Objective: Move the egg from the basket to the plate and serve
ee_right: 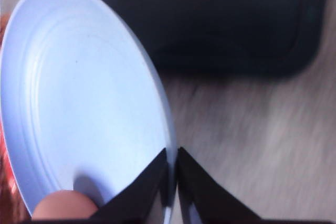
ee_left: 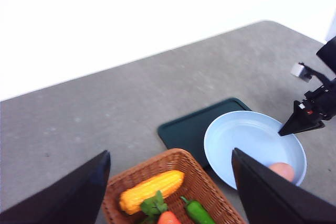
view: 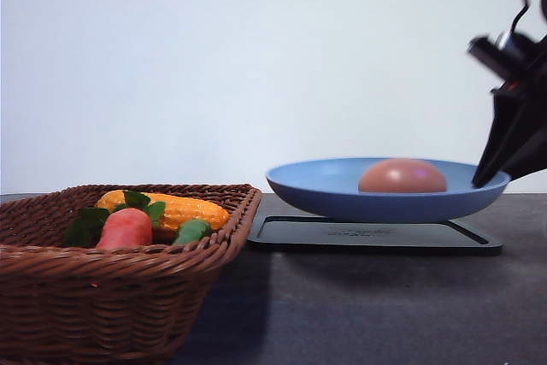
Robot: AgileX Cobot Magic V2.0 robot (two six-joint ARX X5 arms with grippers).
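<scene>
Grey tabletop under my right gripper (ee_right: 172, 179), reaching down from 2 o'clock and pinching the plate (view: 325, 185) rim. Egg (view: 402, 176) lies on the plate above the tray (view: 376, 235); basket (view: 102, 297) at 8 o'clock. My left gripper (ee_left: 170, 192) hangs spread wide.

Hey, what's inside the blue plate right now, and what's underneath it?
The egg lies in the plate, which the right gripper pinches by the rim. Below the plate is the black tray; the plate seems lifted off it, and its underside is hidden.
</scene>
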